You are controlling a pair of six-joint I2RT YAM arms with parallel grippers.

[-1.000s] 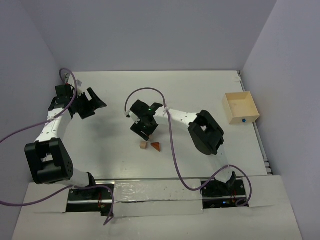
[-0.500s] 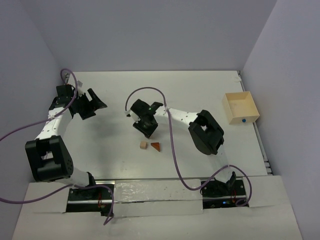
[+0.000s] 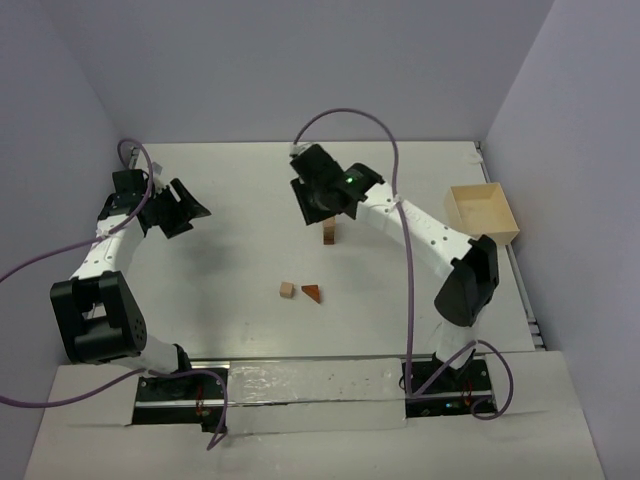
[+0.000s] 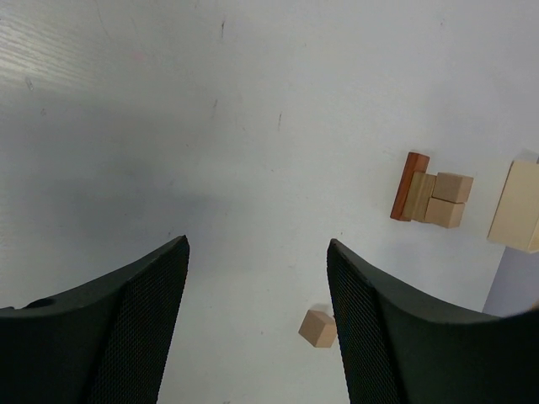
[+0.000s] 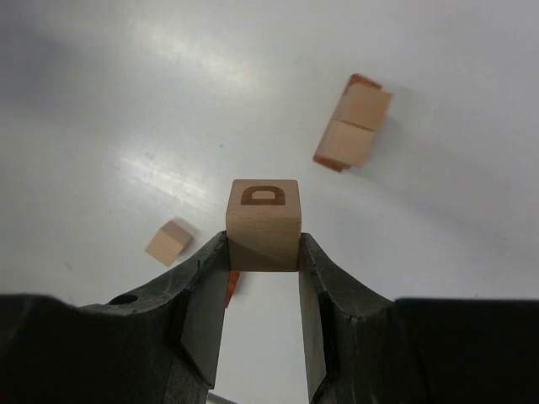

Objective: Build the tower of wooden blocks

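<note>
Right pincer clamps a lettered tan cube; left pincer gapes empty.

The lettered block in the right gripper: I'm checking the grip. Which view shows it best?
Right wrist: the block, D face showing, is clamped in the right gripper. The top view hides it under that gripper; the left wrist view misses it.

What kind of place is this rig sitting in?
Looks like a lab test cell: a white table boxed in by plain walls, two robot arms bolted at its near edge, small wood blocks as props.
</note>
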